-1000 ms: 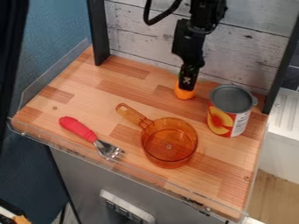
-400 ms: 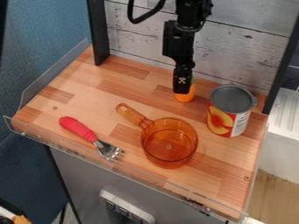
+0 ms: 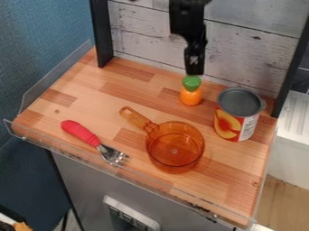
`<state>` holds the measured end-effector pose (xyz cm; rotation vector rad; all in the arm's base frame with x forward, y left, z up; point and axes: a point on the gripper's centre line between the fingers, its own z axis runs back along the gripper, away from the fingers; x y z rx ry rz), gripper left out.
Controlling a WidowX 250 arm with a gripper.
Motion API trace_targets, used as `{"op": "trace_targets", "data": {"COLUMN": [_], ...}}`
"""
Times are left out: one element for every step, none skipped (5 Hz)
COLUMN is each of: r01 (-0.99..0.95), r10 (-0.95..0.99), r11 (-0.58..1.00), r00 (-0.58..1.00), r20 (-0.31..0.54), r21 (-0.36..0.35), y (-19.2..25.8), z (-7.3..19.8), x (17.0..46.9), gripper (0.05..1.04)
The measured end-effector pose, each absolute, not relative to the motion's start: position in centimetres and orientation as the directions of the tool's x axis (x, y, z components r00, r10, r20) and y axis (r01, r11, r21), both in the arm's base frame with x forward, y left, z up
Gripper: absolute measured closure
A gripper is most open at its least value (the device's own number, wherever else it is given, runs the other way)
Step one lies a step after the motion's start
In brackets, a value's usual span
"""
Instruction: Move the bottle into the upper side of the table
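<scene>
The gripper [image 3: 194, 71] hangs at the upper middle of the camera view, its lower end just above the small bottle. That bottle [image 3: 190, 96], orange below with a green top, stands upright on the upper part of the wooden table [image 3: 136, 72]. It is left of the can and behind the orange pan. Whether the gripper's tip touches the green top, I cannot tell.
To the right of the bottle stands a can [image 3: 236, 115] with a fruit label. A transparent orange pan [image 3: 175, 146] lies at the middle front, and a red-handled fork [image 3: 81, 133] at the left front. A whitewashed plank wall [image 3: 145, 31] closes the back.
The gripper has risen from the bottle, uncovering its green top; it first shifted slightly left. The orange body sits slightly lower in view than one second ago.
</scene>
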<state>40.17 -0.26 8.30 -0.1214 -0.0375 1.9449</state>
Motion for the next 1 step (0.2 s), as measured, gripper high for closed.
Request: {"op": "trace_targets", "data": {"r01": [-0.925], "r10": [0.931], "r11": [-0.365], "r00": [-0.365], "r20": [-0.026], "r21": [-0.105], "y": [0.40], "z": [9.02], "x": [39.24], "gripper": [0.083]}}
